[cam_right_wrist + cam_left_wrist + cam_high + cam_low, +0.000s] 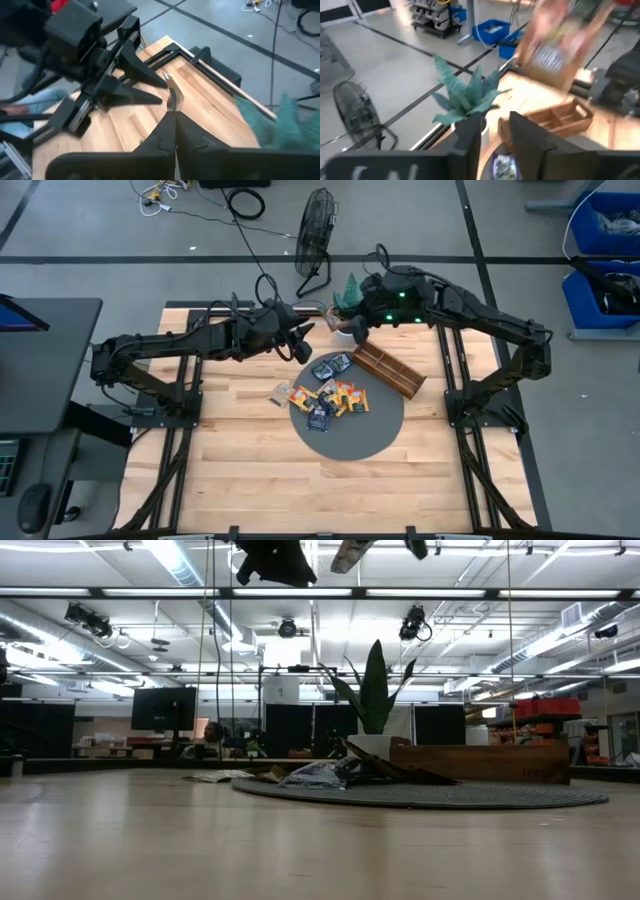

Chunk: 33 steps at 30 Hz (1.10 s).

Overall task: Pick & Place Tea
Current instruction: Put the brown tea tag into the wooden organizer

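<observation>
Orange and dark tea sachets are left heaped on the grey mat, beside the wooden tray. A handover above the table's far edge is judged in hand: one sachet is pinched in the closed right gripper. Left gripper is parted, releasing. Next, carriage to the tray is called for.

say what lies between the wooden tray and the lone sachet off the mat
The heap of tea sachets on the grey mat, seen in the high view.
</observation>
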Tool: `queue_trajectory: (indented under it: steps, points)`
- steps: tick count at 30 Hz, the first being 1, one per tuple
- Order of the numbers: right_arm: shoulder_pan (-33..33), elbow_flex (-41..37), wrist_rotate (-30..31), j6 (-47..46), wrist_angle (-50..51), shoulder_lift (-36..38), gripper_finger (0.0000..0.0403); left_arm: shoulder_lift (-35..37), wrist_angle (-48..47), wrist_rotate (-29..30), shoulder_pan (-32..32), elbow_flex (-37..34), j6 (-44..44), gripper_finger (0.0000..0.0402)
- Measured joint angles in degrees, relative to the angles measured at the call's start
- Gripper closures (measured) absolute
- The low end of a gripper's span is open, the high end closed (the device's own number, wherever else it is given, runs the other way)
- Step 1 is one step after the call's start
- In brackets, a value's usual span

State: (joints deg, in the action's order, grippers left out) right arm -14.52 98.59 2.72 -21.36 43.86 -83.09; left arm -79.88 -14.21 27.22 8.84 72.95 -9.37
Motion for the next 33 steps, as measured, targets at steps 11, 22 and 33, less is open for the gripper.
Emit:
queue_trajectory:
  steps: [11,22,33]
  points:
    - [0.9,-1.35,5.17,6.03,25.54,8.06,0.0403,0.96,-4.33,0.0,0.37,0.0,-1.99,0.0201]
    - [-1.82,-25.52,2.99,17.02,13.31,12.62,0.0403,0.92,-2.9,-2.53,0.35,0.0,-2.04,0.0185]
    - [-13.69,-45.51,-5.73,19.42,-11.01,12.63,0.0403,0.92,-2.96,-4.0,0.28,0.0,-6.84,0.0185]
